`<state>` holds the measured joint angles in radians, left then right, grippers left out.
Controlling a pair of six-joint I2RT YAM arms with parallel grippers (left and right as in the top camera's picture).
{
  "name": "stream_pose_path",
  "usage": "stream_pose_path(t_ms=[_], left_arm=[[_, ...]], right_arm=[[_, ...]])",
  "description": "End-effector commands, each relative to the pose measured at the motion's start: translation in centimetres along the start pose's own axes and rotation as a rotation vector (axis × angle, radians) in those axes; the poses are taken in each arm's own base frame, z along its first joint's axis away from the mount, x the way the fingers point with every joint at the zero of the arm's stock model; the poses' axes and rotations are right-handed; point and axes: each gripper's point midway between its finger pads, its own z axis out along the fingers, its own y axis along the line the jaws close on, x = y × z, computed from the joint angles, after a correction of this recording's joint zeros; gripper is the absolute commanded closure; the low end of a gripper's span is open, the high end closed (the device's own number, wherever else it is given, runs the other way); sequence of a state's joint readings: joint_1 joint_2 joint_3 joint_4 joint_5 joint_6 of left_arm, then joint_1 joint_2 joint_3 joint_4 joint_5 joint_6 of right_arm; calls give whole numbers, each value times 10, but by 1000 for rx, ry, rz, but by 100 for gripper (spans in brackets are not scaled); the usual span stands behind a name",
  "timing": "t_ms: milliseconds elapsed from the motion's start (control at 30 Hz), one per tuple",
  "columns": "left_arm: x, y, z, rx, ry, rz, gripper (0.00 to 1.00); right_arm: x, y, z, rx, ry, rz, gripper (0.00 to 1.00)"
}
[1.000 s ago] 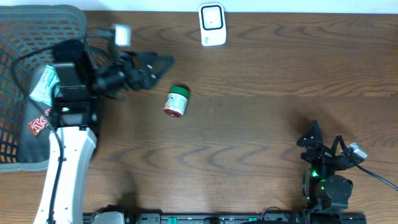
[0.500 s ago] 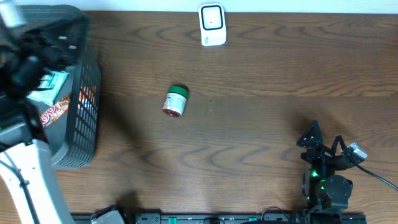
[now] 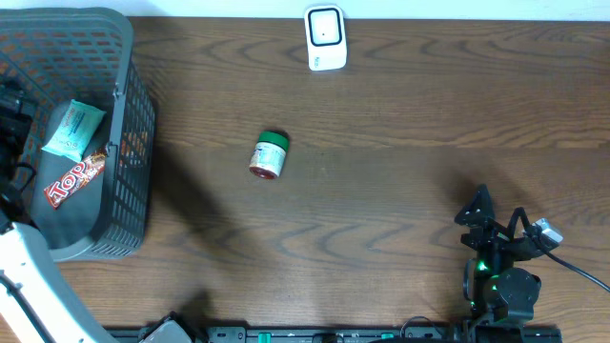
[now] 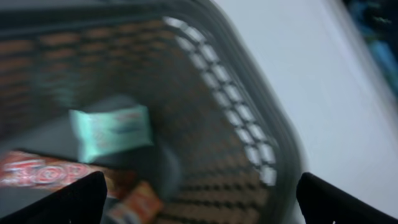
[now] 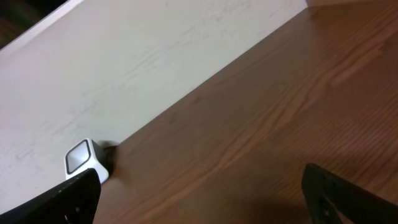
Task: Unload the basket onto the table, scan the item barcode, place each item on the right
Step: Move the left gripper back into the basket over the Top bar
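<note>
From overhead, the bench (image 3: 400, 114) carries a dark mesh basket (image 3: 129, 143) at its left end. Inside the basket lie a teal packet (image 3: 72, 130) and, just beside it, a red bar (image 3: 72, 179) with white lettering. The jar (image 3: 269, 155), small with a green lid and a red-and-white label, lies on its side on the bare wood, well apart from the basket and touched by nothing. The white scanner (image 3: 325, 38) stands at the far edge of the bench, well apart from the jar. The left arm (image 3: 29, 276) is at the left edge of the picture beside the basket. The right arm (image 3: 498, 272) is folded at the near right corner, far from the jar.

The left wrist view is blurred. It looks down into the basket, where the teal packet lies above the red bar, with an orange packet (image 4: 140, 202) near them. The left fingers (image 4: 68, 199) show only as dark tips in the two lower corners, spread wide with nothing between them.

The right wrist view looks across the wood toward a white wall (image 5: 143, 68), with the scanner standing against it. The right fingers (image 5: 65, 198) sit in the lower corners, spread fully apart and holding nothing. The jar is outside this view.
</note>
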<state>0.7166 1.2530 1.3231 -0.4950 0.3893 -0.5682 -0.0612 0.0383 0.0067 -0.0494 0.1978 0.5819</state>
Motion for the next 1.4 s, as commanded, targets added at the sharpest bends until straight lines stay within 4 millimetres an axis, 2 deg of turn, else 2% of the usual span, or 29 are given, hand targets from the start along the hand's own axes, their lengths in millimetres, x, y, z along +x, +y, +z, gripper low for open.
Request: stream_pose_path(t_ms=[0,167,367,400,433,733,1133,1167,1267,1300,1333,1367], left_arm=[[-12,30,14,-190,-76,23,2],[11,50,48,-236,31,6,2],[55,97,93,-368,206,-70,2],[69,114,106,-417,247,-130,2],[76,122,112,-439,265,-164,2],[125,174,147,-593,380,-319,2],[166,217,175,-687,457,-375,2],[170,220,176,-695,466,-376,9],[176,228,177,-722,475,-374,48],[178,231,177,-736,476,-370,57],[178,232,177,-739,480,-368,59],[178,233,176,-739,480,-361,69]], right_arm=[[2,1,0,-2,8,3,1],[2,1,0,-3,8,3,1],[2,1,0,-3,8,3,1],[2,1,0,-3,8,3,1],[2,1,0,-3,8,3,1],[2,1,0,-3,8,3,1],[2,1,0,-3,8,3,1],[2,1,0,-3,8,3,1],[2,1,0,-3,8,3,1],[2,1,0,-2,8,3,1],[2,1,0,-2,8,3,1],[2,1,0,-3,8,3,1]])
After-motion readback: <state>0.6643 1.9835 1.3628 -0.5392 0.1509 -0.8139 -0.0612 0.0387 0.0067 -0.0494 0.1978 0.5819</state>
